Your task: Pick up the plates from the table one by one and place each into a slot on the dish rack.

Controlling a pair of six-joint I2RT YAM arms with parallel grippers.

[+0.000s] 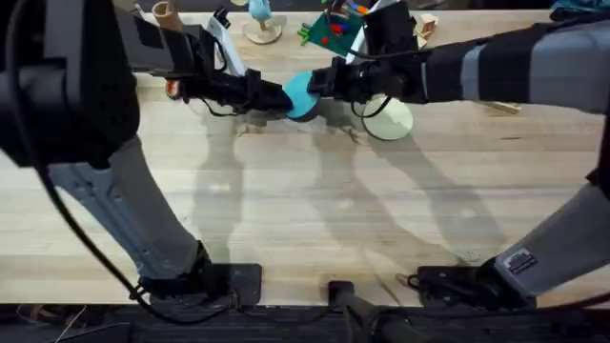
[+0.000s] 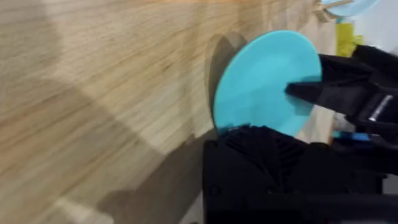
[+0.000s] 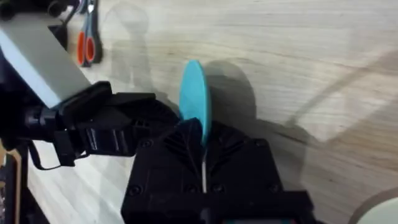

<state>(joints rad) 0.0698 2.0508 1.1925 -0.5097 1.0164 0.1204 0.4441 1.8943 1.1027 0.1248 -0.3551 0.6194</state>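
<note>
My right gripper sits pinched tight on the rim of the turquoise plate, which stands on edge above the table at the upper middle of the overhead frame. My left gripper clamps the opposite rim, likely a handover to reorient it for the rack. The cream plate lies flat just right of it.

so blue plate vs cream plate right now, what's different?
The blue plate is off the table, held on edge between the left tool and the right tool; the cream plate lies flat on the wood. Blue is gripped; cream is untouched. Both are round and similar in size.
</note>
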